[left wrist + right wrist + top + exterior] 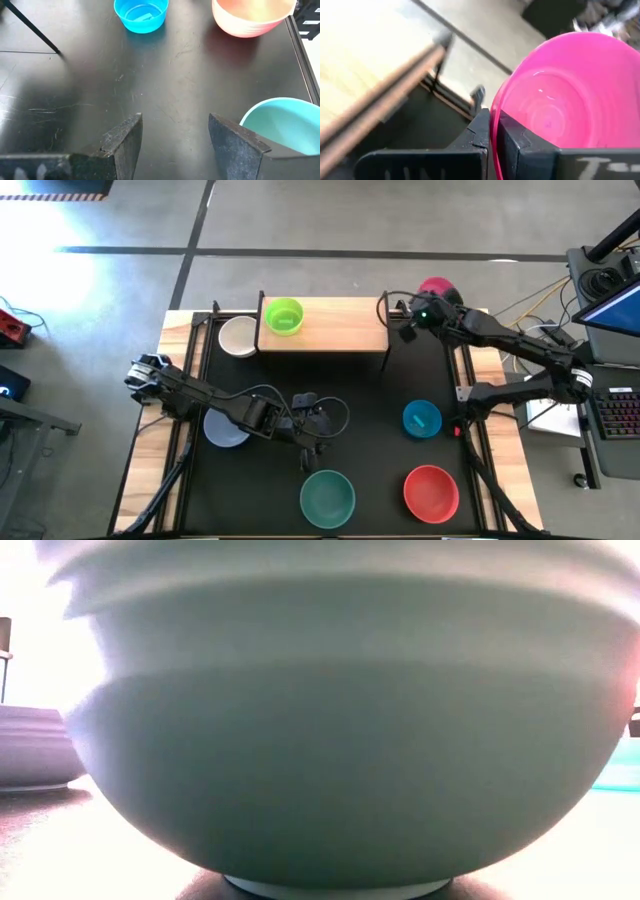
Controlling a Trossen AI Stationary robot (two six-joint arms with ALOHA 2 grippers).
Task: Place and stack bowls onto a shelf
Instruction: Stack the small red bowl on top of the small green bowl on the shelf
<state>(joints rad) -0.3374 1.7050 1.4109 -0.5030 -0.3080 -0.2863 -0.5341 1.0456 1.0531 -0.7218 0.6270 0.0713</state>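
Right gripper (492,142): fingers pinched tight on the rim of the round magenta plastic bowl (560,100), one finger inside the wall, one outside. In the overhead view the right gripper (412,315) carries that magenta bowl (436,287) in the air just off the right end of the light wooden shelf on black metal legs (330,330), near the table's back right corner.

Risks, as I judge them:
- Thin-rim pinch, so the bowl could pivot or slip out if the arm swings fast.
- The bowl looks tipped on its side, mouth facing sideways rather than up. If let go like that, it rolls off the board or lands on edge. It needs levelling first.
- Shelf end edge and leg sit close to the path, so clipping them could shove the shelf.

Orientation: a round bowl has no long axis. The shelf's long axis runs along the table's back edge.

A small green plastic bowl (284,316) sits on the shelf's left end. A white bowl (237,336) is on the table just beside that end.

Left gripper (175,145): fingers spread wide, empty, low over the black-topped table (165,75) mid-table (312,427). A large teal bowl (328,496) sits at the front edge, a red bowl (431,491) towards the front right corner, a small blue bowl (422,419) near the right edge, and a lavender-blue bowl (226,427) on the left, partly under the left arm.
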